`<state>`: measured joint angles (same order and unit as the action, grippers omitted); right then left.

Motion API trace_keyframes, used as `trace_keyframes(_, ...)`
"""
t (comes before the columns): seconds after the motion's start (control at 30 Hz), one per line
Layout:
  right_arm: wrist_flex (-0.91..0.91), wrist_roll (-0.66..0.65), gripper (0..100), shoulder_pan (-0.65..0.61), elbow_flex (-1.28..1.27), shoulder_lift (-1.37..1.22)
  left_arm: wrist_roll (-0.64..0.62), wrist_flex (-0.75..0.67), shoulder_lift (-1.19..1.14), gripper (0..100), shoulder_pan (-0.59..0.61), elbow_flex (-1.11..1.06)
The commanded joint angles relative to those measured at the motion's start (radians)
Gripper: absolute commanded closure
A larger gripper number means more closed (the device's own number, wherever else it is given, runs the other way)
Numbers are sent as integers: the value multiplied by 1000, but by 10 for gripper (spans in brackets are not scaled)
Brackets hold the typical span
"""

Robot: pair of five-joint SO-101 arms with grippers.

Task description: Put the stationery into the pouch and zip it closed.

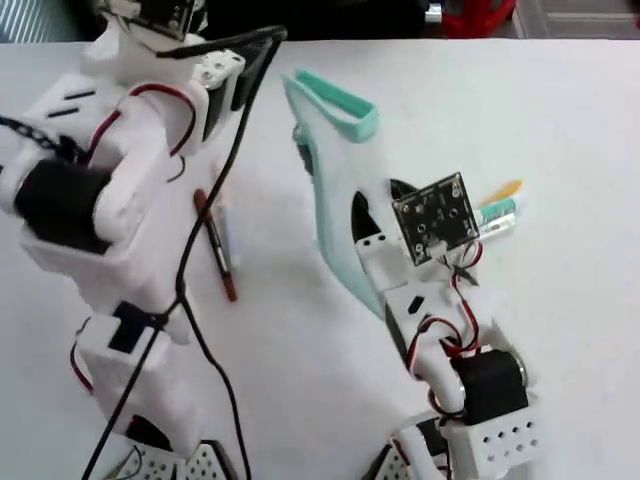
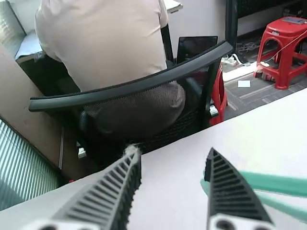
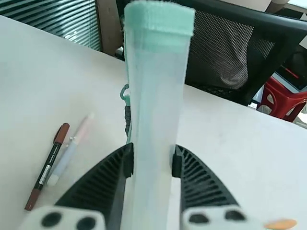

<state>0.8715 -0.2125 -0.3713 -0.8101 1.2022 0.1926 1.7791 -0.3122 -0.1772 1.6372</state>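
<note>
Pouch: the mint-green, see-through pouch (image 1: 335, 150) (image 3: 158, 72) stands on its long edge on the table, clamped between the right pincer's fingers.
Long axis: it runs straight out ahead of that pincer towards the far side of the table. The green-banded end is farthest from the fingers, and the near end passes back under the wrist.
Zip pull: a small green loop (image 3: 125, 91) sits on the pouch's side, ahead of the fingertips.
Right pincer: the right pincer (image 3: 151, 154) is closed on the pouch, one black finger pressed to each flat side.
Pens: a brown pen (image 1: 217, 248) (image 3: 48, 167) and a pale pen (image 1: 229, 235) (image 3: 71, 152) lie touching side by side. They are off to the pincer's left and roughly parallel to the pouch.
Markers: a green-capped marker (image 1: 497, 208) and a yellow-tipped pen (image 1: 506, 188) lie just right of the pincer, partly hidden by its wrist.
Left pincer: the left pincer (image 2: 171, 154) hangs with its fingers spread and nothing between them, the pouch's green edge (image 2: 273, 184) just beside one finger.
Table: white table (image 1: 560, 110).
</note>
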Motion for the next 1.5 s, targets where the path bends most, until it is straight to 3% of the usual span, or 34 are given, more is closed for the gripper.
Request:
trace_keyframes(0.0, -36, -8, 978, 5, -12, 15, 6, 0, 114, 778, -24, 9)
trace_keyframes(0.17, -114, -8, 978, 22, -17, 13, 6, 2, 228, 810, 71, 5)
trace_keyframes(0.27, -255, -25, 978, 19, -20, 2, 5, 6, 260, 816, 176, 3)
trace_keyframes(0.37, -371, -26, 978, 16, -12, 5, -74, 8, 255, 815, 312, -20)
trace_keyframes(0.47, -384, -18, 978, 24, -20, 12, -130, 9, 254, 813, 394, -210)
trace_keyframes(0.63, -338, -18, 978, 59, -127, 35, -130, -14, 246, 813, 351, -707)
trace_keyframes(0.77, -367, -18, 978, 67, -275, 182, -167, -215, 254, 812, 344, -1076)
trace_keyframes(1.0, -392, -18, 979, 61, -597, 605, -103, -635, 351, 812, 332, -1668)
trace_keyframes(1.2, -489, -18, 979, 59, -723, 526, -175, -1005, 674, 812, 286, -2216)
trace_keyframes(1.3, -516, -14, 979, 58, -747, 506, -249, -1059, 753, 812, 271, -2325)
trace_keyframes(1.47, -526, 34, 979, 58, -775, 509, -330, -1057, 616, 814, 263, -2289)
